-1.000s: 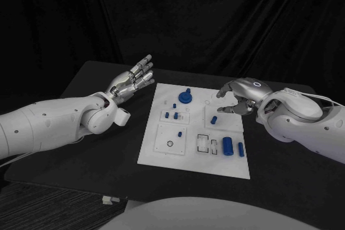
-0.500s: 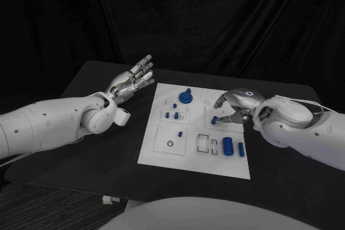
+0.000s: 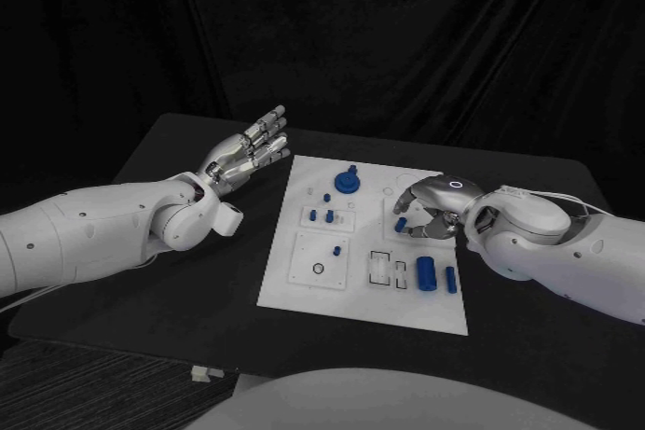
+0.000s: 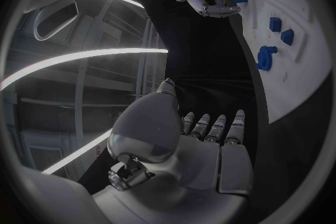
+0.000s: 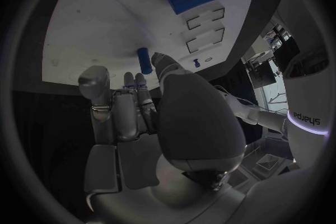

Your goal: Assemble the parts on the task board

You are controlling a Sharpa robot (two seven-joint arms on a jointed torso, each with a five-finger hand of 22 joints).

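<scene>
Fingers spread and empty, the left hand (image 3: 250,148) is raised over the black surface (image 3: 175,150) just left of the white task board (image 3: 303,281), well apart from any part. On the board's far half sits a round blue knob (image 3: 347,181); nearer lies a glossy blue cylinder (image 3: 425,272), long axis running near to far. The right hand (image 3: 431,208) curls over a small upright blue peg (image 3: 401,226), fingertips (image 5: 159,61) just beside it; whether they grip it I cannot tell.
</scene>
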